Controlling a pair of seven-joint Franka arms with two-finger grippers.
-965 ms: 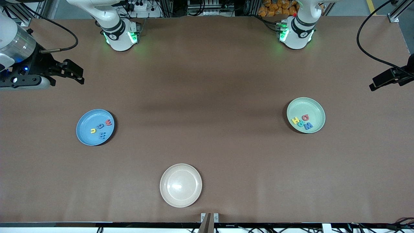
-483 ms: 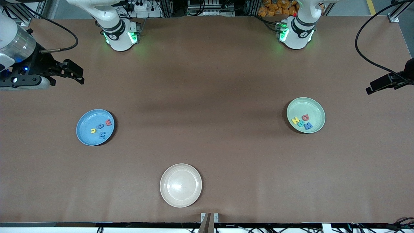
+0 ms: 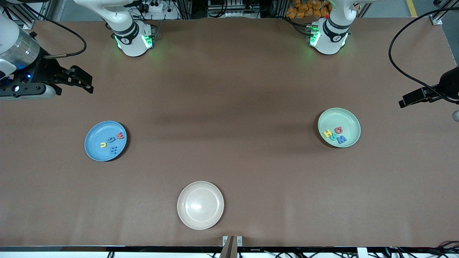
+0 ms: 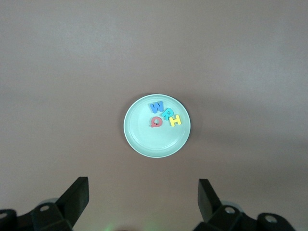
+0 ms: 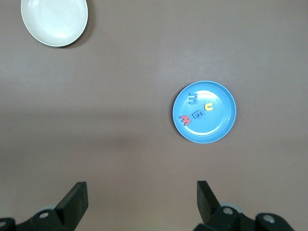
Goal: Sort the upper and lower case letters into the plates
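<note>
The blue plate lies toward the right arm's end of the table. It holds several small letters, among them a red one and a yellow one. The mint green plate lies toward the left arm's end. It holds a blue W, a teal R, a yellow H and a red Q. My right gripper hangs open and empty over bare table. My left gripper is open and empty too, high over the table beside the mint plate.
A cream plate with nothing in it sits near the table's front edge, nearer the camera than both other plates. Both arm bases stand at the back edge. Black cables trail over the table's ends.
The left gripper has drifted a little toward the mint green plate. The right arm, the plates and the letters have not moved.
</note>
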